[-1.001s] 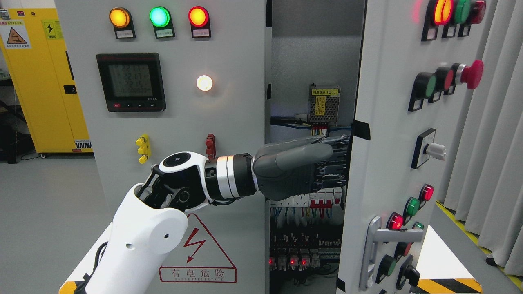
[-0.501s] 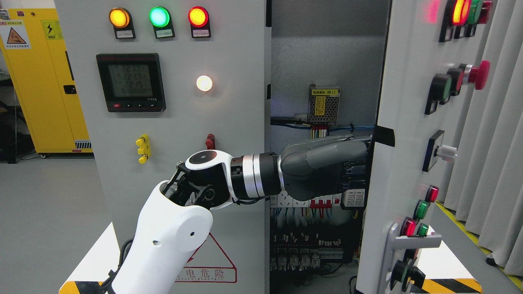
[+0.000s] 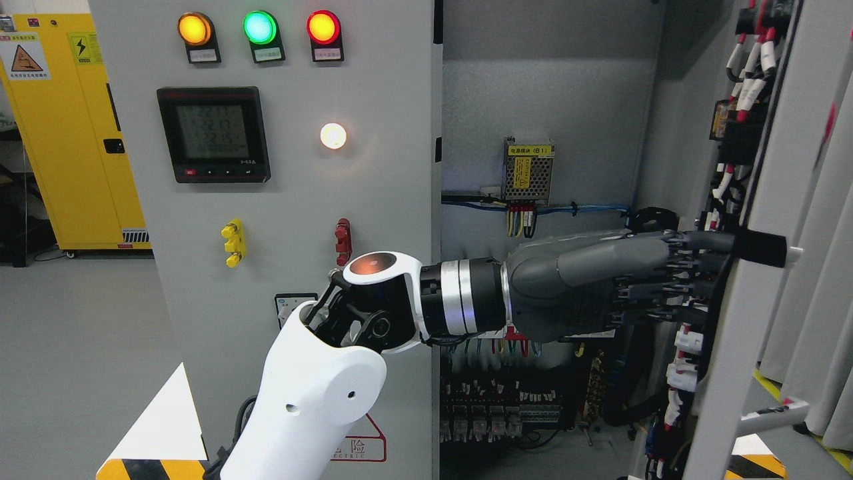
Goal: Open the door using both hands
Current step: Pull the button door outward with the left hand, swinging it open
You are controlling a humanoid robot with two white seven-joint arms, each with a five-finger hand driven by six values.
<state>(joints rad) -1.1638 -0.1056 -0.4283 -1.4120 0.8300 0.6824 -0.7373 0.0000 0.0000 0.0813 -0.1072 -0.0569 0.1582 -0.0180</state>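
Door on the right stands swung wide, seen almost edge-on at the far right, its inner face lined with wired fittings and cables. Left hand reaches across from the lower left, grey fingers stretched out flat and straight against that inner side of the door, gripping nothing. Behind the hand the cabinet interior is exposed: a small yellow-labelled power supply on the back wall, blue wiring just beneath it, rows of breakers low down. Left of the opening, the closed panel carries amber, green and red lamps, a digital meter and a lit white lamp. Farther left, well apart, stands a yellow cabinet.
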